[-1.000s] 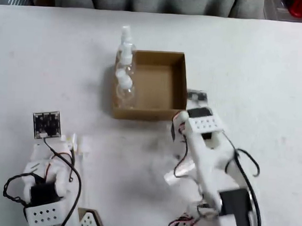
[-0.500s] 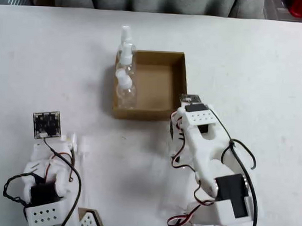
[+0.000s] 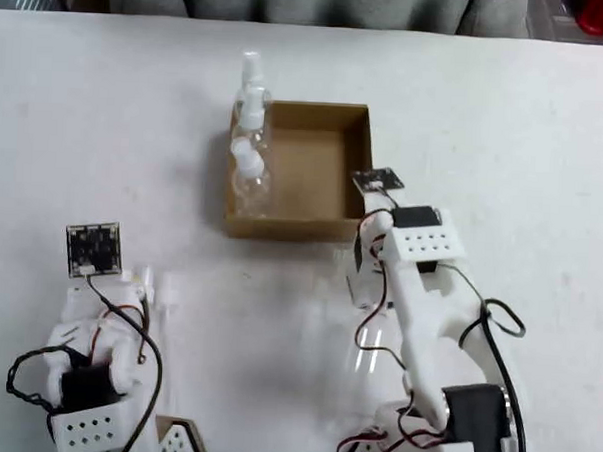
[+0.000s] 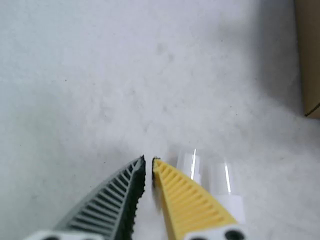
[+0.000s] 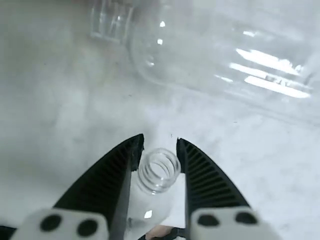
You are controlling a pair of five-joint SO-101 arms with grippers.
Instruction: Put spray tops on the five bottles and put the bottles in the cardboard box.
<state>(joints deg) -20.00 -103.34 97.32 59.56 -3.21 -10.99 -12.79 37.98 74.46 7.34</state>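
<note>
Right claw: narrow, with both black fingers pressed against the threaded neck of an uncapped bottle. The bottle's open mouth sits just behind the fingertips.
Left claw: grey and yellow fingers are drawn together to a sliver, with nothing between them. The tips are low over the table.
Lying bottle: clear, on its side just ahead of the right claw's tips, neck uncapped. It lies apart from the held bottle, with a narrow strip of table between them.
Spray tops: two pale pieces that look like spray tops lie on the table just beside the outer face of the left claw's yellow finger.
Cardboard box: its near wall lies just beside the right arm's wrist. It is well ahead of the left claw, and one corner shows at the edge of the left wrist view. Brown floor shows on the side toward the right arm.
Capped bottles: three stand upright in a row along the box wall farthest from the right claw. I cannot tell whether the farthest one stands inside the box.
Table: white, with open surface ahead of the left claw up to the box and on the outer side of the right arm. Its far edge is well beyond the box.
</note>
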